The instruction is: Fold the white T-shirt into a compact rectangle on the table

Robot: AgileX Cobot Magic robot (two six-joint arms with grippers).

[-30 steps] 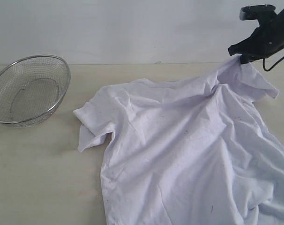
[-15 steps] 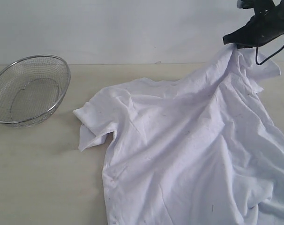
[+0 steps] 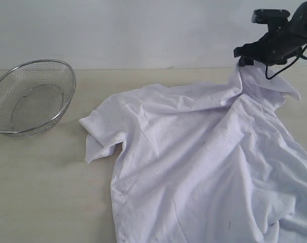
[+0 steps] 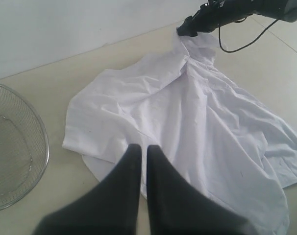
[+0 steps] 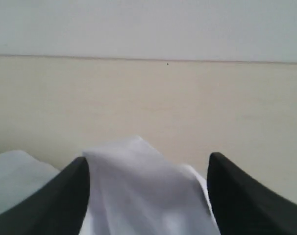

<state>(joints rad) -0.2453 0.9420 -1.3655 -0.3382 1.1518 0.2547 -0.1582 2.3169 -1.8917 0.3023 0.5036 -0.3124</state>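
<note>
We recorded the left end effector (image 4: 142, 148) closed, its two dark fingers pressed together with nothing between them. In its wrist view the fingertips lined up with the white T-shirt (image 3: 204, 162). They were high above the cloth.

The T-shirt lay crumpled on the pale beige surface (image 3: 42, 192), plain white face up. It covered the right half of the exterior view and ran out of that view at the near and right edges. One short sleeve (image 3: 100, 136) lay folded at the shirt's left side, flat on the surface.

Farther back on the left, a silver wire-mesh bowl (image 3: 32, 96) rested on the surface, tilted, close to the sleeve.

At the far right, the shirt fabric rose from the surface in a peak up to the right end effector (image 3: 240, 54), which hung above the surface. We found this end effector open: in its wrist view the two dark fingers (image 5: 65, 196) stood wide apart with a fold of white cloth between them, unclamped. A black cable (image 3: 290, 62) looped beneath that arm. A pale wall (image 3: 118, 30) stood behind the surface.
</note>
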